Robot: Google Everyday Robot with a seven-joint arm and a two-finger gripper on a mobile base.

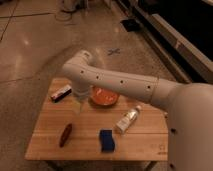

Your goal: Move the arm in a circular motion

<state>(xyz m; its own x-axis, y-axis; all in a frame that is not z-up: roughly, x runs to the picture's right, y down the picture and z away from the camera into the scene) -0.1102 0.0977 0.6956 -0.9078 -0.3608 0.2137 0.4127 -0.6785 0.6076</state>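
The white arm (120, 82) reaches from the lower right across the wooden table (50, 120), with small dark dots along its side. Its rounded elbow (80, 64) is above the table's far left part. From there a short segment drops down to the gripper (76, 104), which hangs over the table just left of the orange bowl (104, 97). Nothing shows in the gripper.
On the table lie a wrapped snack bar (61, 93) at the far left, a clear bottle (127, 119) on its side at the right, a blue block (106, 140) near the front edge and a reddish-brown object (65, 135) at the front left. Polished floor surrounds the table.
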